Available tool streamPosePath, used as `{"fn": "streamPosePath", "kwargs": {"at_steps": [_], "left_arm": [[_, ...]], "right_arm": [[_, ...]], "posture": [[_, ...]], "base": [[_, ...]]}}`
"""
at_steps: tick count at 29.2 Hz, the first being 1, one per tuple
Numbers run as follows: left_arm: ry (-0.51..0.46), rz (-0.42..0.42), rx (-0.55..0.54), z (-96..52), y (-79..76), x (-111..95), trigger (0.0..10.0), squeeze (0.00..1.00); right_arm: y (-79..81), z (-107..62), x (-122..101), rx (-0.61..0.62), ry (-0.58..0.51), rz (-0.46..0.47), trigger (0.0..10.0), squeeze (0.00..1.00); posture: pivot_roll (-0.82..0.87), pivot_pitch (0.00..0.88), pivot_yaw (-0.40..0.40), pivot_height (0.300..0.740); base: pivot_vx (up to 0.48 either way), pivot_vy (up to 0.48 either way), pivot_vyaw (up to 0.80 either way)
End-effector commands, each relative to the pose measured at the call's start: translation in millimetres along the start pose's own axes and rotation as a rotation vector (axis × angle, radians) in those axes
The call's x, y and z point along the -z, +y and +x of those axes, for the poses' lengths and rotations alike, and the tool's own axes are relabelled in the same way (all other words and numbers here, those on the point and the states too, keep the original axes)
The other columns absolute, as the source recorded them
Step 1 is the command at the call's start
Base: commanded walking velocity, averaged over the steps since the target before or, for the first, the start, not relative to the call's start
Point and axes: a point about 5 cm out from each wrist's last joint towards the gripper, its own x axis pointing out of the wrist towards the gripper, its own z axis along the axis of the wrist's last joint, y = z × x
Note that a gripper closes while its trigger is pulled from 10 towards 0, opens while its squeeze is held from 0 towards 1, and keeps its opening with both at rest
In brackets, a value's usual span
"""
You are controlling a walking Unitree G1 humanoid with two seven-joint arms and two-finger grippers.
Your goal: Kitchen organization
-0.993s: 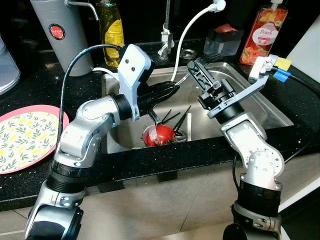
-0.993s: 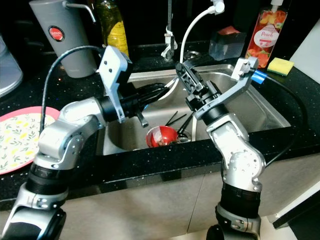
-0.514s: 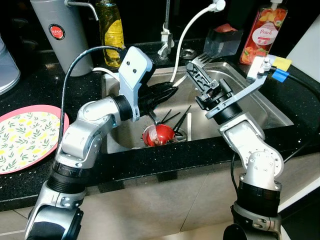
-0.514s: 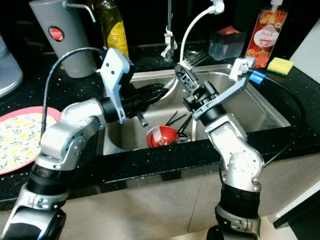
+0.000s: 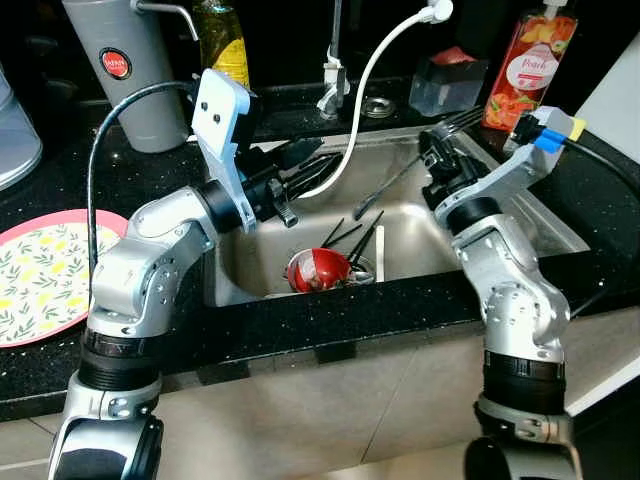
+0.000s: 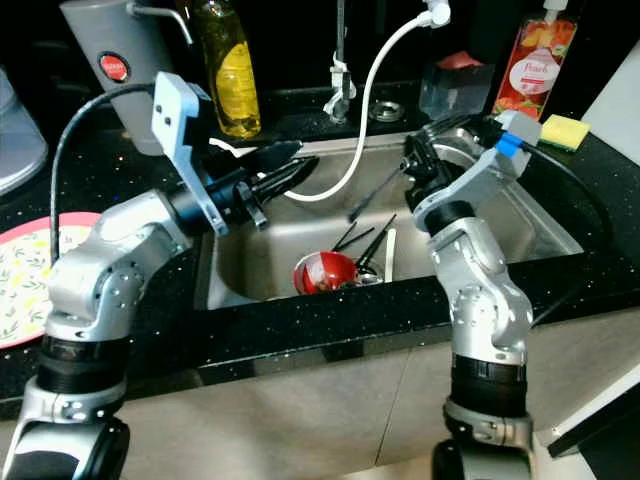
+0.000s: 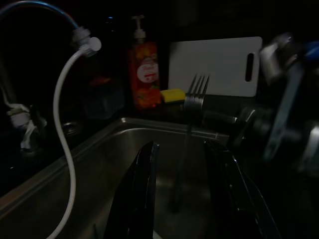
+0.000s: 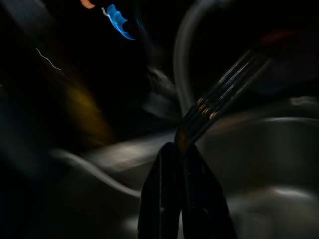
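Two silver jointed arms, black bands at joints. White camera block (image 5: 222, 118) on left wrist, black cable looping off it. Blue-tipped grey bracket (image 5: 537, 143) on right wrist. Long black fingers (image 7: 143, 196).

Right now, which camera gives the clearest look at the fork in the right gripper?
Left wrist view: the fork stands upright with its tines sharp against the white cutting board. The eye views show it as a thin dark rod in the right gripper over the sink. The right wrist view blurs it.
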Motion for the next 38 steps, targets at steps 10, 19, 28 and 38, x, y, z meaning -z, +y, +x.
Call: {"fn": "streamPosePath", "kwargs": {"at_steps": [10, 19, 28, 38], "left_arm": [[0.074, -0.015, -0.086, -4.7, 5.0, 14, 10.0, 0.00], [0.082, -0.053, -0.188, -0.4, 13.9, 19, 10.0, 0.00], [0.084, -0.067, -0.272, -0.6, 23.6, 19, 10.0, 0.00], [0.115, -0.037, -0.326, -2.1, 26.6, 23, 10.0, 0.00]], "right_arm": [[6.7, -1.2, 49, 0.026, 0.132, -0.217, 10.0, 1.00], [16.0, -3.4, -7, -0.003, -0.196, -0.210, 10.0, 0.00], [32.1, -9.0, -22, -0.069, -0.280, -0.253, 10.0, 0.00], [37.5, -9.7, -20, -0.105, -0.270, -0.200, 10.0, 0.00]], "posture": [[0.05, 0.000, 0.016, 0.740], [0.05, 0.000, 0.021, 0.740], [0.05, 0.000, 0.023, 0.740], [0.05, 0.002, 0.020, 0.740]], "base": [[0.000, 0.000, 0.00], [0.000, 0.000, 0.00], [0.000, 0.000, 0.00], [0.000, 0.000, 0.00]]}}
